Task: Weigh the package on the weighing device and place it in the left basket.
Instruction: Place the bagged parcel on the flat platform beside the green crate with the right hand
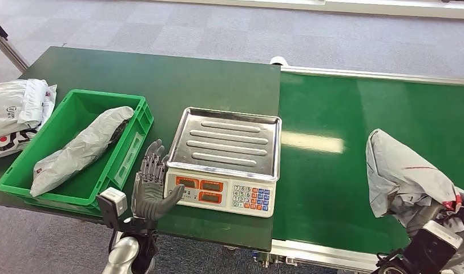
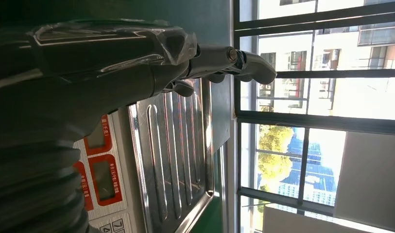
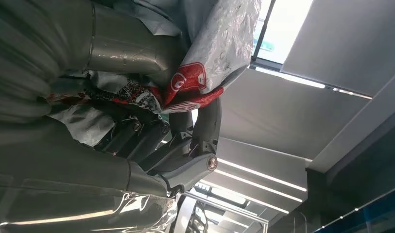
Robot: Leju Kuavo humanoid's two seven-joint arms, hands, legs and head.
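Head view: right hand [image 1: 446, 220] gripped the grey package [image 1: 403, 177] low over the green conveyor [image 1: 321, 142], well right of the scale [image 1: 226, 162]. Left hand [image 1: 152, 185] hung released, fingers apart, just beside the scale's left edge, near the green basket [image 1: 129, 157], which held another bag [image 1: 81, 148].

Left wrist view: the steel pan [image 2: 178, 160] lay bare.

Right wrist view: fingers [image 3: 151, 141] clasped the crumpled film. Best to carry it level, set it centred on the pan, and let go fully for a true reading.
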